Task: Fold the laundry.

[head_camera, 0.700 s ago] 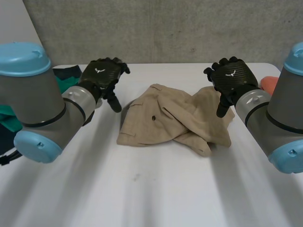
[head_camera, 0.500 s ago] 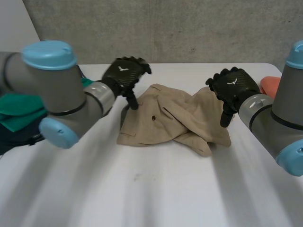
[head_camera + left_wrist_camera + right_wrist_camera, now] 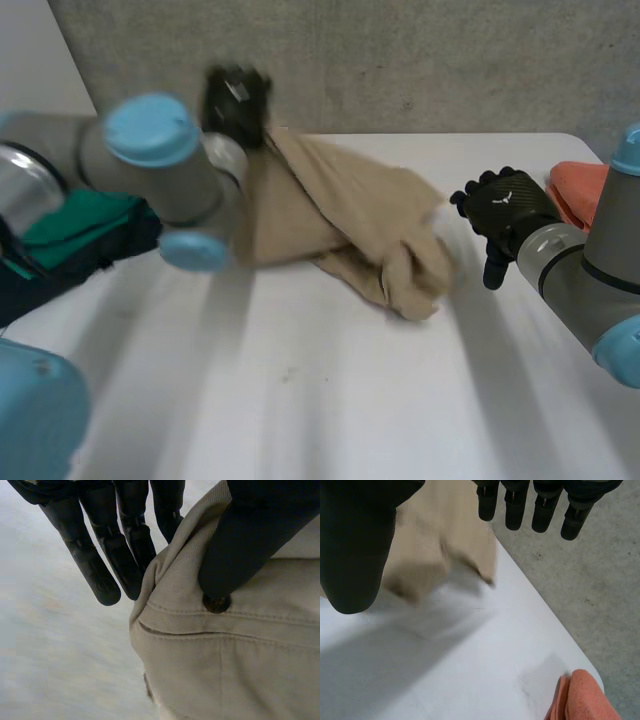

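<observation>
A beige pair of shorts hangs from my left hand, which is raised at the table's back left. In the left wrist view the thumb presses the waistband beside a dark button against the fingers, so that hand is shut on the cloth. The garment's lower end still lies bunched on the white table. My right hand hovers open just right of the bunched end, apart from it. In the right wrist view its straight fingers hold nothing, and the shorts lie beyond them.
An orange cloth lies at the table's right edge, near my right hand; in the right wrist view it sits at the table's corner. Green and dark clothes are piled at the left. A concrete wall stands behind the table.
My left hand reached the shorts' left edge, took hold of the waistband and lifted it up and back-left. The garment was dragged along. My right hand drew off to the right.
</observation>
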Action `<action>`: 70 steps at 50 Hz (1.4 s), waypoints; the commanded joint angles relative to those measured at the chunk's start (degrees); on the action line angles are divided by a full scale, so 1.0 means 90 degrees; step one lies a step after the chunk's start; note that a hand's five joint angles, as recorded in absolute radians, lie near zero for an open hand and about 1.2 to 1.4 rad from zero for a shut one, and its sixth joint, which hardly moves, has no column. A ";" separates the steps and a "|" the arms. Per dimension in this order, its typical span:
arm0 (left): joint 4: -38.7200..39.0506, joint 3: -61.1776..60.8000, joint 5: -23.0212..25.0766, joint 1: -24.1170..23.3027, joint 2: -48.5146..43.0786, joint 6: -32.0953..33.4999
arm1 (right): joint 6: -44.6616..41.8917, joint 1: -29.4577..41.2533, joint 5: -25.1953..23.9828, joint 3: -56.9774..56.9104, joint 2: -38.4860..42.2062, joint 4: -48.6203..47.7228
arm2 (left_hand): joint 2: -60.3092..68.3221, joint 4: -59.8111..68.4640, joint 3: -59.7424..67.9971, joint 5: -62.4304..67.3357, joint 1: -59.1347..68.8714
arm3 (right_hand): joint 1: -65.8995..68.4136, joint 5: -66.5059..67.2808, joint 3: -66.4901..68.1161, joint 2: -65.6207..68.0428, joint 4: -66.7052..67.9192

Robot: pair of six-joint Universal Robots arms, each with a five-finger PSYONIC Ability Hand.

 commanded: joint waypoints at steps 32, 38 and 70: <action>0.1447 -0.4267 0.3023 -0.0247 0.3169 -0.2013 | 0.0096 -0.0563 0.0247 -0.0703 0.0054 -0.0108 | -0.6383 -0.6504 -0.6158 -0.6008 -0.6167 | -0.0319 -0.0257 -0.0196 -0.0201 -0.0201; 0.1458 -0.4707 0.2290 0.0641 0.3765 -0.2189 | 0.0086 0.0324 -0.0074 -0.0975 0.0015 -0.0128 | -0.6383 -0.6504 -0.6158 -0.6008 -0.6167 | -0.0319 -0.0257 -0.0196 -0.0201 -0.0201; -0.0076 -0.6612 0.2747 0.2909 0.4226 -0.2218 | -0.0421 0.3618 0.2444 -0.6271 0.4528 -0.0302 | -0.6383 -0.6504 -0.6158 -0.6008 -0.6167 | 0.7432 0.7493 0.7555 0.7550 0.7549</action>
